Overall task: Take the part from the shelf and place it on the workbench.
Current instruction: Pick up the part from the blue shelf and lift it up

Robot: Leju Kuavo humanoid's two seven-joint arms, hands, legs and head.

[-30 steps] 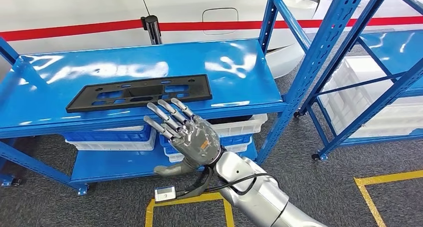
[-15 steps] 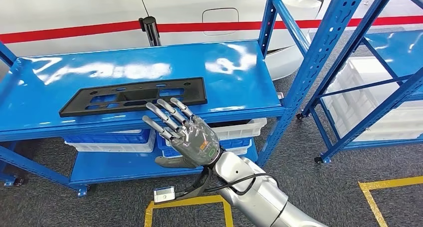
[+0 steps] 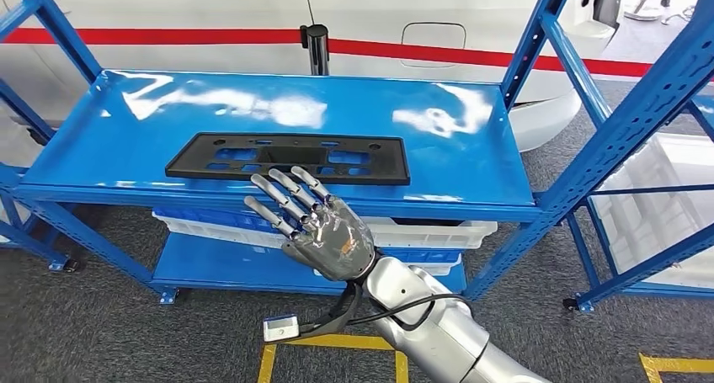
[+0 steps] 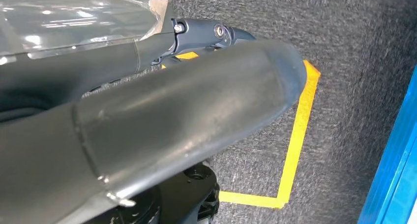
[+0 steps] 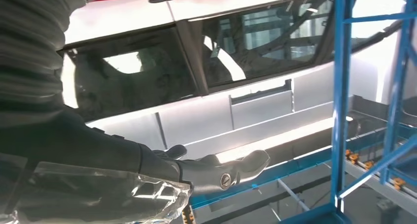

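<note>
Camera shifted left, right robot hand (image 3: 324,231) empty, fingers spread, below part (image 3: 289,157), shelf (image 3: 471,160)

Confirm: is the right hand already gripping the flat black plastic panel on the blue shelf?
No. In the head view the right hand hovers with fingers spread, holding nothing, in front of the flat black plastic panel lying on the blue shelf.
</note>
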